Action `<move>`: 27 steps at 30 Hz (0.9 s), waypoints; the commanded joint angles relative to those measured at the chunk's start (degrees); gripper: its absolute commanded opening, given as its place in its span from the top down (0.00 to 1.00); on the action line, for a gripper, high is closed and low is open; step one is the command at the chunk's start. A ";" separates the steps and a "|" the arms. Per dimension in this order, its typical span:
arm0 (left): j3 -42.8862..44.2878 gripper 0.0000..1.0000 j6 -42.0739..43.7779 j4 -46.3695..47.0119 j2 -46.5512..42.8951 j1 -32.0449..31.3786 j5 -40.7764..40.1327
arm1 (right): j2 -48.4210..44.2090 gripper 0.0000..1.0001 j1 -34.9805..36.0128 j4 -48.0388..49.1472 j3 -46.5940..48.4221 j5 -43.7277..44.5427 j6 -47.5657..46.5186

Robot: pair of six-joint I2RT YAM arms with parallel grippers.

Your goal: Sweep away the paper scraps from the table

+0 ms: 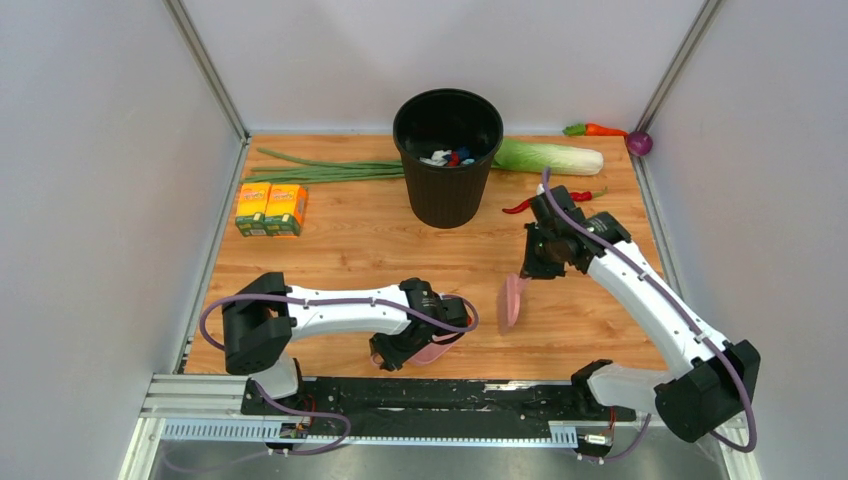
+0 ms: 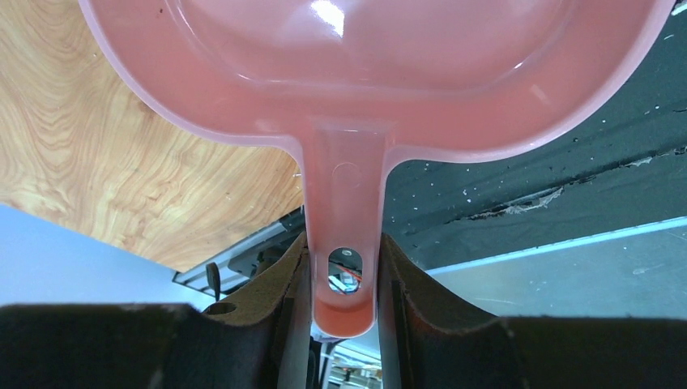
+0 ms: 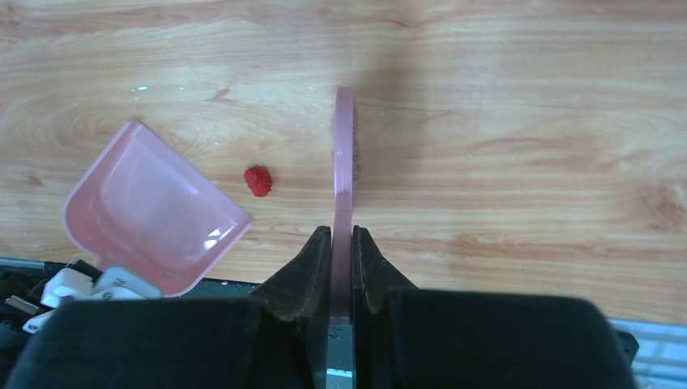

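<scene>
One small bright red paper scrap (image 3: 258,180) lies on the wood-grain table (image 1: 340,250), between the pink dustpan (image 3: 150,207) and the pink sweeper blade (image 3: 343,162). I cannot make out the scrap in the top view. My left gripper (image 2: 344,243) is shut on the dustpan's handle (image 2: 347,203), and the dustpan (image 1: 435,352) sits low at the table's front edge. My right gripper (image 3: 341,235) is shut on the sweeper (image 1: 512,300), held edge-down just right of the scrap.
A black bin (image 1: 447,155) holding white, blue and red bits stands at the back centre. Green onions (image 1: 320,170), a cabbage (image 1: 550,157), a red chili (image 1: 518,207), a carrot (image 1: 600,129), a purple onion (image 1: 640,143) and orange boxes (image 1: 270,208) lie around. A metal rail (image 1: 400,400) runs along the front.
</scene>
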 commanded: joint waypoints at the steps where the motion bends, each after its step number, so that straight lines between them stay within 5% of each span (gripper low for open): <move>1: 2.38 1.00 3.23 0.16 1.06 -0.47 -0.43 | 3.16 1.00 5.80 3.71 0.73 0.26 -0.66; 13: 1.15 1.00 3.93 1.21 0.19 -0.38 -0.86 | 12.91 1.00 24.53 8.55 5.38 -0.44 1.18; 27: -2.89 1.00 2.35 3.67 -3.33 -0.38 -0.86 | 12.22 1.00 28.14 15.49 9.43 -13.61 4.87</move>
